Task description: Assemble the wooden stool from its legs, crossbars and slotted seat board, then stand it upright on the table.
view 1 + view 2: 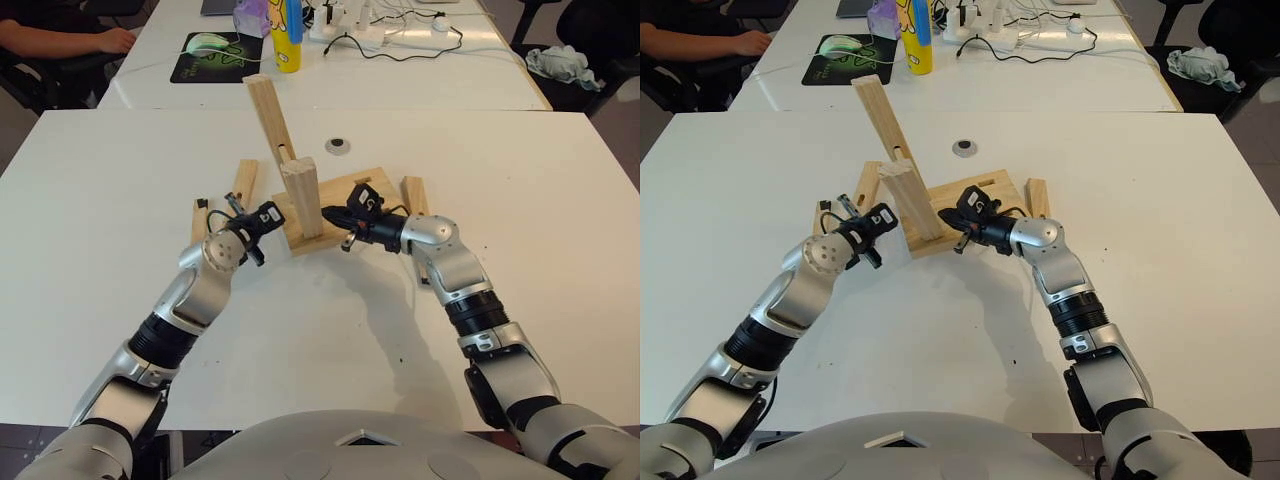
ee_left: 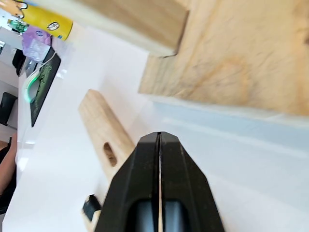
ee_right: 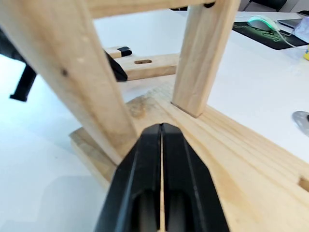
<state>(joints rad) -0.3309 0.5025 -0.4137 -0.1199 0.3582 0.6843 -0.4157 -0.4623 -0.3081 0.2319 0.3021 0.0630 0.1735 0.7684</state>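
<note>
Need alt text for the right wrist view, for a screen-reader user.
The right gripper, fingers shut and empty, points at the slotted seat board lying flat on the white table, close to two wooden legs rising from it. Beyond the legs a loose slotted wooden piece lies on the table.

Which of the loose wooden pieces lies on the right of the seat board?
The piece beside the seat board's right edge; the other two lie on its left.

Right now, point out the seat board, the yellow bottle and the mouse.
seat board [image 3: 241, 150], right wrist view, bare top face
yellow bottle [image 1: 288, 40], left eye view, mid body
mouse [image 1: 207, 43], left eye view, its top
</note>
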